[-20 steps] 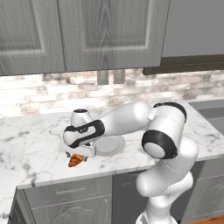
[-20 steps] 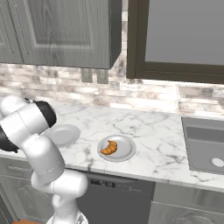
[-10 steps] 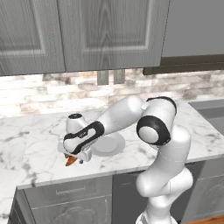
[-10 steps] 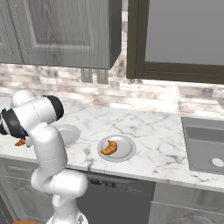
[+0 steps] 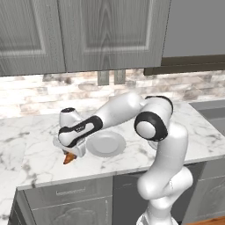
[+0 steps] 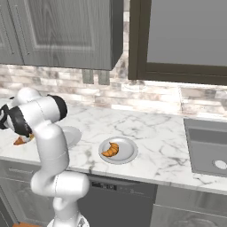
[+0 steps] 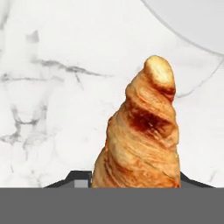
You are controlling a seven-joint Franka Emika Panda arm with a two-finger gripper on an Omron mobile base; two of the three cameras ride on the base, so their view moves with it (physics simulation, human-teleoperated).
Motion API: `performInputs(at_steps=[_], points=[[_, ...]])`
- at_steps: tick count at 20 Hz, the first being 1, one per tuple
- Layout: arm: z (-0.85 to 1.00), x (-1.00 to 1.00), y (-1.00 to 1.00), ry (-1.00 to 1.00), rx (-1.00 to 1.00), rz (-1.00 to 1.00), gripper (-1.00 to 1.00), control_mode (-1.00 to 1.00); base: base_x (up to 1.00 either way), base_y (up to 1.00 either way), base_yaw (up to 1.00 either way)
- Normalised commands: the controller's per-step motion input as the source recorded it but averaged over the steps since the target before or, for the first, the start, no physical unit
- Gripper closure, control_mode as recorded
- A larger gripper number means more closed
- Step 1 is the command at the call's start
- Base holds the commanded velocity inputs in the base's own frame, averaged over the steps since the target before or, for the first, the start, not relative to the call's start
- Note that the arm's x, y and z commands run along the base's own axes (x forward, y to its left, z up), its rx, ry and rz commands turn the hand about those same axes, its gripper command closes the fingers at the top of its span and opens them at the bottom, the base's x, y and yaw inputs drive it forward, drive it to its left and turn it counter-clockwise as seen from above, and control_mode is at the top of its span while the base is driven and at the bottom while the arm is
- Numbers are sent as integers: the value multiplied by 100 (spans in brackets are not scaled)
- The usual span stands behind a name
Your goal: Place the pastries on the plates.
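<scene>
Low at the desk point(image 5: 26, 145) edge, I've got the fingers point(image 5: 72, 154) clamped on croissant #2 point(image 7: 142, 140), long axis pointing away from them, w/ the empty plate point(image 5: 105, 144) just beside, to the right.

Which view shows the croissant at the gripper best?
The hand view: the golden, ridged croissant rises large and sharp above the white marble counter. In the left base view only its orange tip shows under the gripper; in the right base view it is a small orange sliver.
</scene>
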Motion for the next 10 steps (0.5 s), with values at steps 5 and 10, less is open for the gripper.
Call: performInputs(at_steps=[5, 10], points=[[46, 0, -48, 6, 0, -3, 100, -100, 0, 0, 0], [39, 0, -91, 8, 0, -5, 100, -100, 0, 0, 0]])
